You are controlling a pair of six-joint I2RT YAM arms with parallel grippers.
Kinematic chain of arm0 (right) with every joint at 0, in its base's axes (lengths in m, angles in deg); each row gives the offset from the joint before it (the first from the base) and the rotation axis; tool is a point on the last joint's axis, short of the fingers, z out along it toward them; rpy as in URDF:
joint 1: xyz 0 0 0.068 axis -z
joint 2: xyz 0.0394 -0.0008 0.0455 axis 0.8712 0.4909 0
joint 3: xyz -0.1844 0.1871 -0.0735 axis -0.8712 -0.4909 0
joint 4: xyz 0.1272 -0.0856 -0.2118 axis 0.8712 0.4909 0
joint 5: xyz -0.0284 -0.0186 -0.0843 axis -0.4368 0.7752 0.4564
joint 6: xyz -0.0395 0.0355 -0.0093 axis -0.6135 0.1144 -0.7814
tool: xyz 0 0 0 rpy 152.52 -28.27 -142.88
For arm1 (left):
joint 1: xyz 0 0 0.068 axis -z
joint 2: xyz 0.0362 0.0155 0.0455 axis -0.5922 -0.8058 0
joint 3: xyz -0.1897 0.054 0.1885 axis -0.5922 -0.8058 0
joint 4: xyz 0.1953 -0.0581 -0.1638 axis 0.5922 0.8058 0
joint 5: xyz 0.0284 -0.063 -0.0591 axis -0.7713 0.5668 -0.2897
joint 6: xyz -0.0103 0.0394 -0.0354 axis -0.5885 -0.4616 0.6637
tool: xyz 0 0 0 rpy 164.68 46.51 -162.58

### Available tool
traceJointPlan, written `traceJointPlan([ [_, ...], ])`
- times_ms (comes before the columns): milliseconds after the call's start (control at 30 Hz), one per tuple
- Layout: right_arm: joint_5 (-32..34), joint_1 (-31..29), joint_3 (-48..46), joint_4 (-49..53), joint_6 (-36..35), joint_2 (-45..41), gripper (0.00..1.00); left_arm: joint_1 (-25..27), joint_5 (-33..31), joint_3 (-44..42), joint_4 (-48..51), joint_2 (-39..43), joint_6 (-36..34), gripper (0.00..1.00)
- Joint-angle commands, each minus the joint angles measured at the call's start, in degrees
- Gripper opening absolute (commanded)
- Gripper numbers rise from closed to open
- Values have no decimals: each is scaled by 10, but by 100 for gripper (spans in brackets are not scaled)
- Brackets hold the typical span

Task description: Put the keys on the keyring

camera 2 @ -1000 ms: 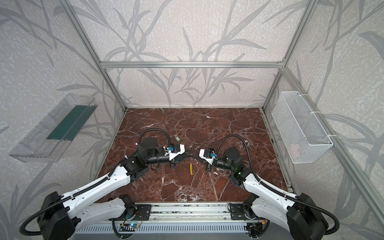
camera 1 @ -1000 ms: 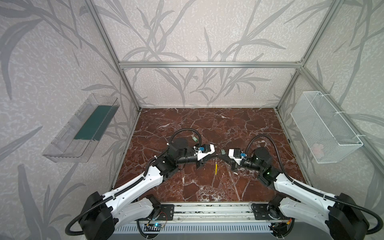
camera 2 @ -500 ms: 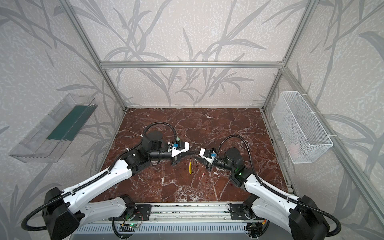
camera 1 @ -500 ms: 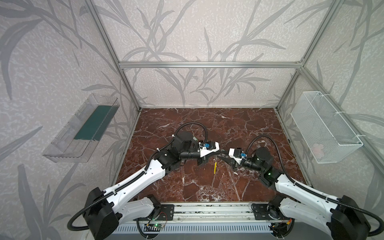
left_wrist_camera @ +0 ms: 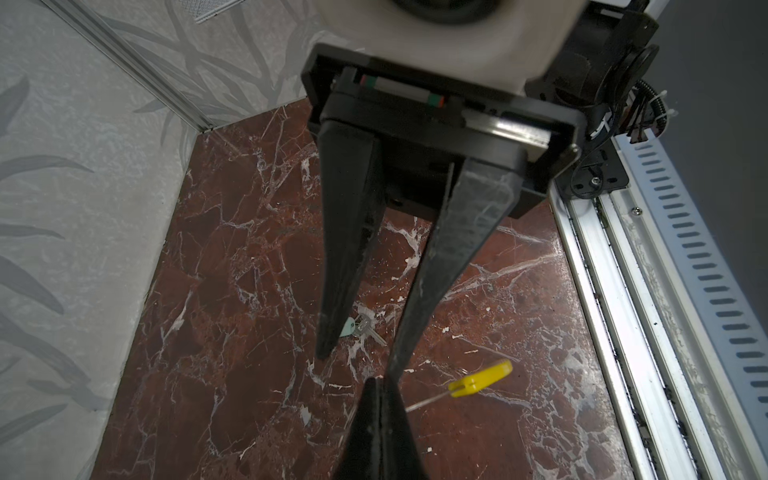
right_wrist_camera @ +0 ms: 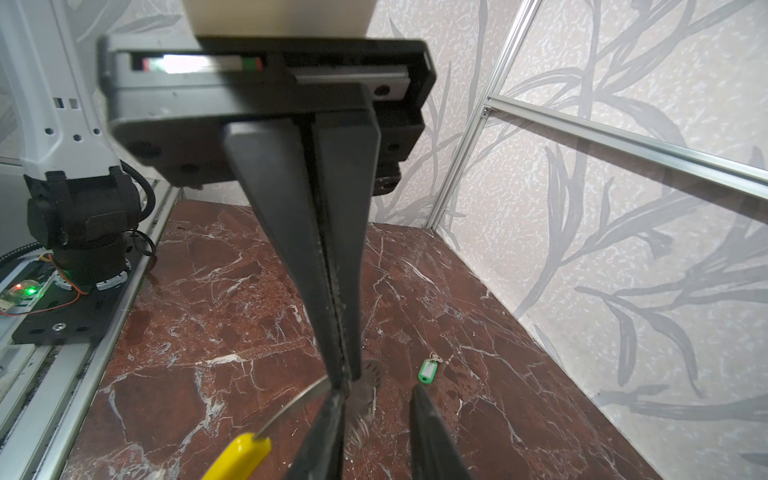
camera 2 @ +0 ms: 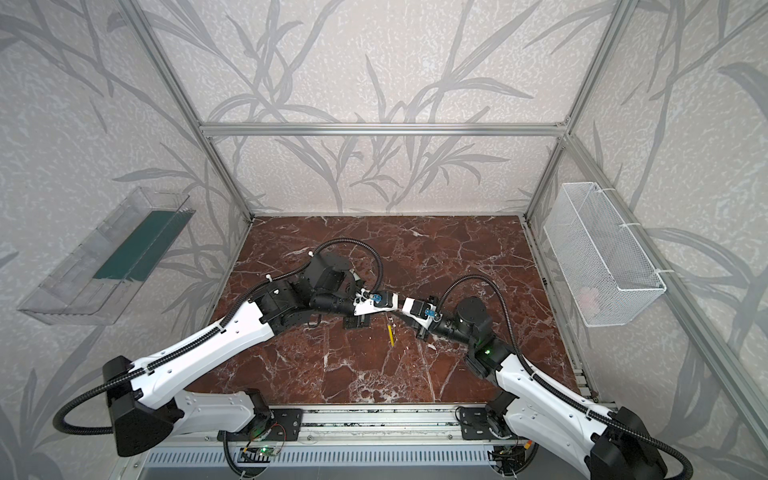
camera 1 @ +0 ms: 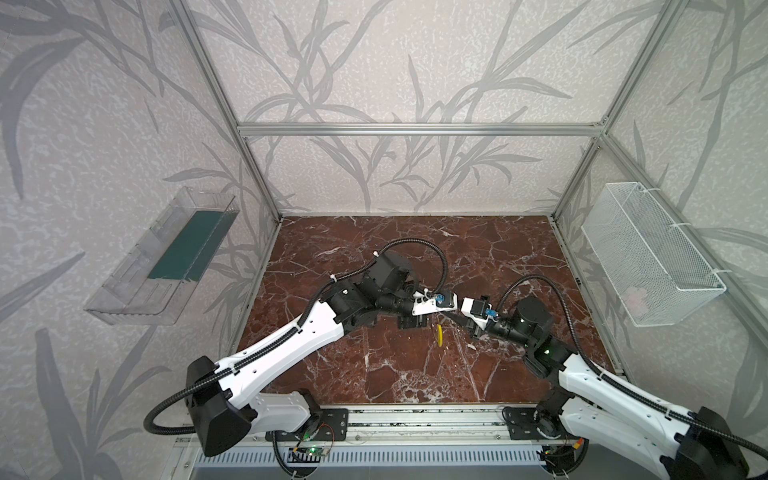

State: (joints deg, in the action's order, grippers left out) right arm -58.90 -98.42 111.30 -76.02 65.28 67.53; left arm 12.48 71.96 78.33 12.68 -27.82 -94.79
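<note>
We find no word, number, brand or sign that we can read in any view. The green tag of a key [right_wrist_camera: 427, 371] lying on the surface has a pale window, too small for us to tell whether it carries writing. The small circuit board [right_wrist_camera: 17, 296] by the rail shows lit red and green lamps, and any print on it is too fine for us to read.

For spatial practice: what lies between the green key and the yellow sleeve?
Right wrist view: the left gripper, shut on the keyring wire, and a finger of the open right gripper.
</note>
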Motion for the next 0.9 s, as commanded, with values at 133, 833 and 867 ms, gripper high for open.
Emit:
traceJointPlan([
  [133,-37,-1,0,-18,21,8,26,12,-8,18,20,6,-26,0],
  [833,-49,-1,2,-53,17,12,2,13,51,-5,-4,12,3,0],
  [867,-49,-1,1,-52,15,12,0,13,49,-6,-5,12,3,0],
])
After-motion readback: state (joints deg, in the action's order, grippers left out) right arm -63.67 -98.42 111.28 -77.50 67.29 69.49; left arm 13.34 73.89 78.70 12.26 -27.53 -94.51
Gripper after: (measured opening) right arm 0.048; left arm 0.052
